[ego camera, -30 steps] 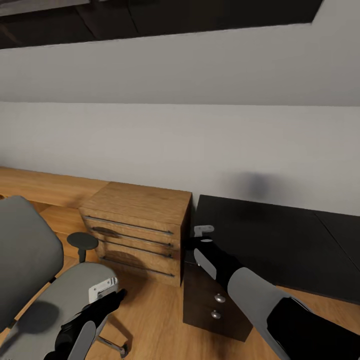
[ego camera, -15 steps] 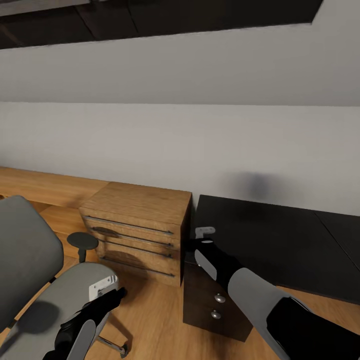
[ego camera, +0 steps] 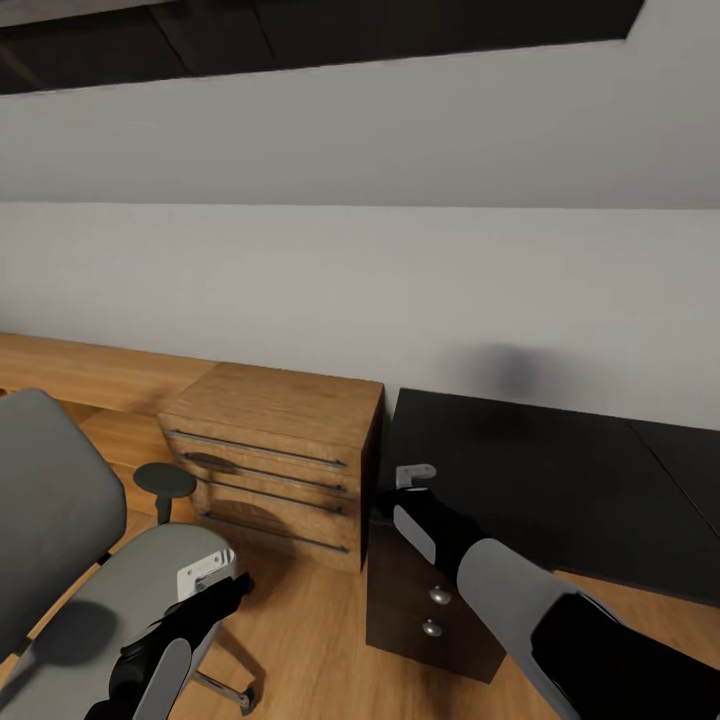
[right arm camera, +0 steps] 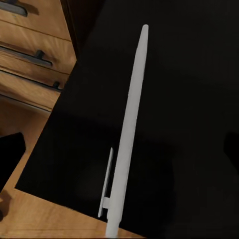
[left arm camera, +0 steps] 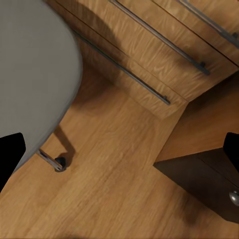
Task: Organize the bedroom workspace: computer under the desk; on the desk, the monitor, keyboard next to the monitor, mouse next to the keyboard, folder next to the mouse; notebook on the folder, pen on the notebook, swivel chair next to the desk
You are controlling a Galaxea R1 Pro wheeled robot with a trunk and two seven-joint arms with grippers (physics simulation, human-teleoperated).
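Observation:
A slim white pen lies lengthwise on the black desk, its clip end near the desk's edge. My right gripper hovers open over the desk's left end, its dark fingertips standing wide of the pen on both sides. The grey swivel chair stands at the left, its seat bare. Beside the seat's front edge my left gripper is open and holds nothing, with wooden floor below it. Monitor, keyboard, mouse, folder, notebook and computer are out of view.
A light wooden drawer chest with long bar handles stands between chair and desk, against the white wall. A dark drawer pedestal with round knobs sits under the desk's left end. A chair caster rests on the floor.
My right gripper has drawn back slightly toward me and lower over the desk's left end. The left arm and the chair have not moved.

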